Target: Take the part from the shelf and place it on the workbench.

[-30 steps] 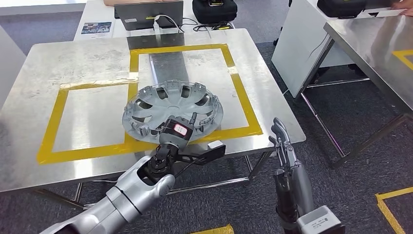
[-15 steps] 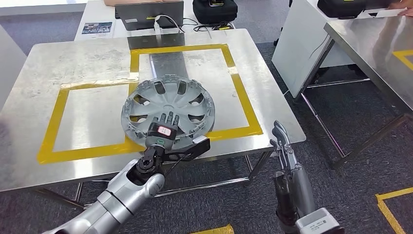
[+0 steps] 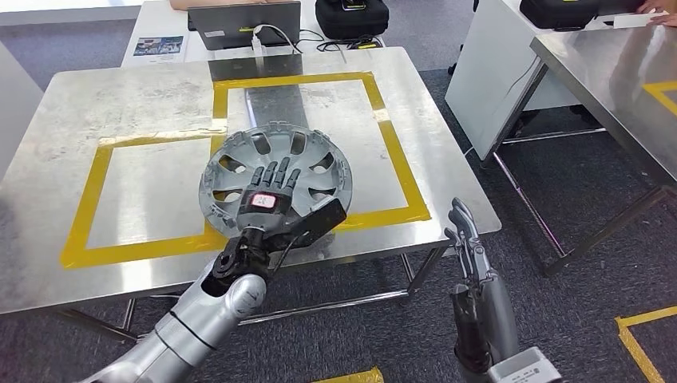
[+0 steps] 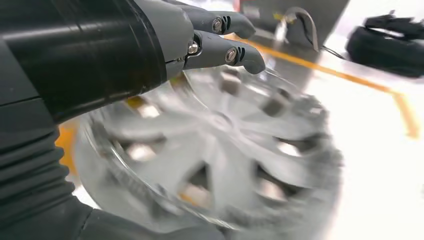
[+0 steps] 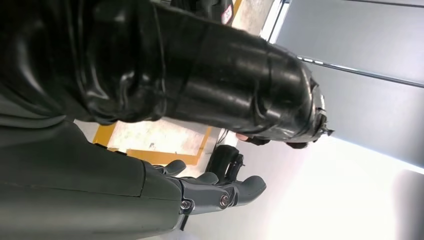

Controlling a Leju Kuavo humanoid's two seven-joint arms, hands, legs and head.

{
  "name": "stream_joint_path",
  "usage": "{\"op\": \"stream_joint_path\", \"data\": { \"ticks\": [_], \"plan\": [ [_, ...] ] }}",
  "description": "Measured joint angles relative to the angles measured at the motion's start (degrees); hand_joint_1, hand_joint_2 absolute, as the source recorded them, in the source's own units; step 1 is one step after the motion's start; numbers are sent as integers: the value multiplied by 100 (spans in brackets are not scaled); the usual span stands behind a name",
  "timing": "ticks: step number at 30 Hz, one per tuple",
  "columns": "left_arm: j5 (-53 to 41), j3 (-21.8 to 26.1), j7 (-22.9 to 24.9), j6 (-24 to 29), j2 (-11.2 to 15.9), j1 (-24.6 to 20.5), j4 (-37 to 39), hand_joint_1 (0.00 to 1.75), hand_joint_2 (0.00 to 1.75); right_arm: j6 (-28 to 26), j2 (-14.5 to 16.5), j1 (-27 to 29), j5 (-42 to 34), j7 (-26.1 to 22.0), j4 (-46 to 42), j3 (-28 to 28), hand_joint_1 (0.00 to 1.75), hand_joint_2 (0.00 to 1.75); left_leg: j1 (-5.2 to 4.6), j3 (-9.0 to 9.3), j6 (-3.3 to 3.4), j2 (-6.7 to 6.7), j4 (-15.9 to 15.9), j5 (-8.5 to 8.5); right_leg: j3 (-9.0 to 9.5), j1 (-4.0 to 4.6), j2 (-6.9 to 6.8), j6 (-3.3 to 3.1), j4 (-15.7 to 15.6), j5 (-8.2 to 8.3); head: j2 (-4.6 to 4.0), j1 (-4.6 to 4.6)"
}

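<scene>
Where left hand [image 3: 270, 191] rests: hubcap [image 3: 311, 159] beneath.

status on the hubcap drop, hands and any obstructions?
Left hand flat over hubcap, hubcap on workbench. Right hand open, off the edge. Nothing blocking.

Brushed-metal workbench [image 3: 120, 104] — silvery plastic hubcap [image 3: 307, 163]

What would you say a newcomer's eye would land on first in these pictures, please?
Most likely the silver hubcap on the steel workbench, lying across the yellow tape where two marked rectangles meet. The left hand lies over its near side with fingers spread across the spokes. The right hand hangs open beside the workbench's near right corner, holding nothing.
</scene>
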Motion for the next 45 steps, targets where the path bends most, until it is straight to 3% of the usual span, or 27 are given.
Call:
{"op": "stream_joint_path", "data": {
  "ticks": [4, 12, 18, 23, 32, 40, 45],
  "plan": [
    [1765, 142, -479, 623, -7, 174, -575, 0, 0, -62, 0, 54, 109, 66, -22, 0, 0, 0, 0, 0, 0, 0, 0, 0, 0, 0, 0, 0, 0, 0, 0, 3],
    [2384, 268, -724, 874, 28, 333, -1288, 0, 0, -83, 0, 91, 161, 107, -43, 0, 0, 0, 0, 0, 0, 0, -1, 1, 1, 0, -2, 1, 0, 1, 0, 2],
    [3706, 526, -1822, 1473, 223, 923, -2274, 0, 0, -55, -2, 84, 236, 371, -34, 0, 0, 0, 0, -2, 0, 0, -6, 1, 3, 1, -1, 0, 2, 1, 0, 3],
    [3461, 811, -2264, 1688, 547, 1671, -3465, 0, 0, -29, -4, -47, 257, 572, 42, 2, 0, 0, 0, -1, -1, -6, -10, 1, 0, 1, -7, -1, 1, -8, 0, -5],
    [3049, 1041, -2403, 1742, 802, 2169, -4531, 0, 0, -42, -20, -137, 203, 681, 129, 16, 0, 0, 0, -1, 0, -10, -12, 2, 6, 0, -15, 0, 1, -6, 0, 6],
    [2678, 1387, -2852, 1836, 996, 3536, -5849, 0, 0, -209, -22, -248, -142, 756, 358, 25, 0, 0, 0, -2, -1, -8, -15, 0, 1, 0, -12, 0, -2, -14, 0, 1],
    [2244, 1543, -2728, 2018, 1044, 4119, -6443, 0, 0, -320, -22, -310, -193, 773, 466, 25, 0, 0, -17, -16, 32, -12, -4, -23, 6, -16, -23, 32, -33, -8, 0, -9]
  ]
}}
